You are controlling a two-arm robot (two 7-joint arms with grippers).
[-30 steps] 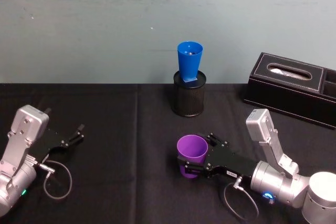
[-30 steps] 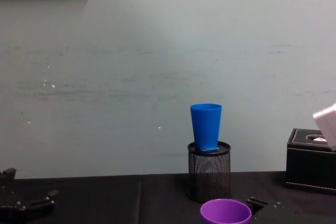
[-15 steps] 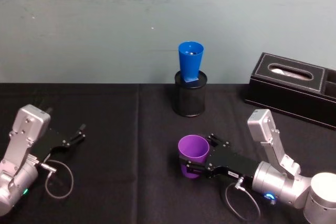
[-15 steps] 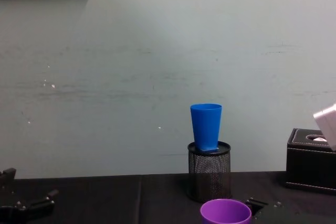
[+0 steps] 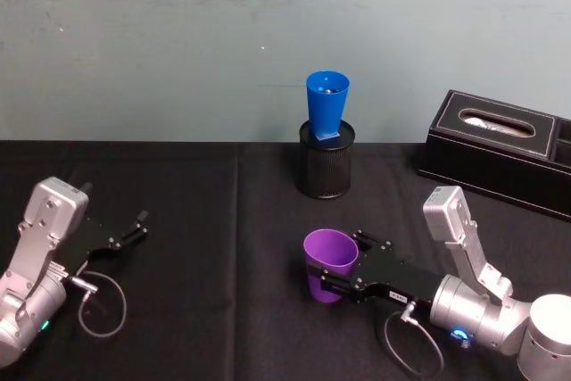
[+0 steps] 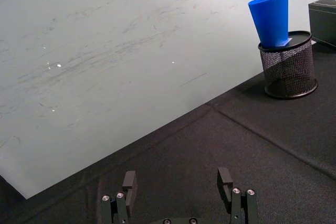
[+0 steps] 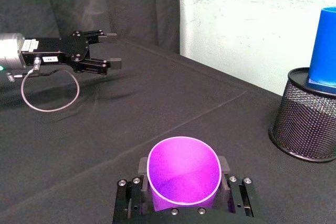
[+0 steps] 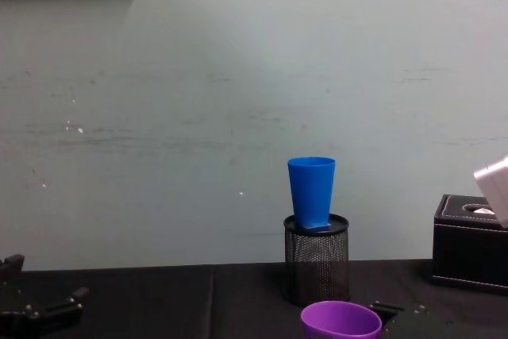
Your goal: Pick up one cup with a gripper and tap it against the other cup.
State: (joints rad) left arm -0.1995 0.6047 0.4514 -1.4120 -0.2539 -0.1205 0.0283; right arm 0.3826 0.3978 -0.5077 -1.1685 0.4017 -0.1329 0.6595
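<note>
A pale, scuffed wall (image 5: 178,42) backed a table (image 5: 223,310) draped in black cloth. A black tissue box (image 5: 500,144) sat at the far right. At the back centre, the blue cup (image 5: 326,104) stood upright on an upturned black mesh pen holder (image 5: 324,167). Nearer, well apart from it, the purple cup (image 5: 328,265) was pinched between the right gripper (image 5: 343,265) fingers (mouth up, slightly tilted). The left gripper (image 5: 138,225) lay low at the near left, fingers spread.
</note>
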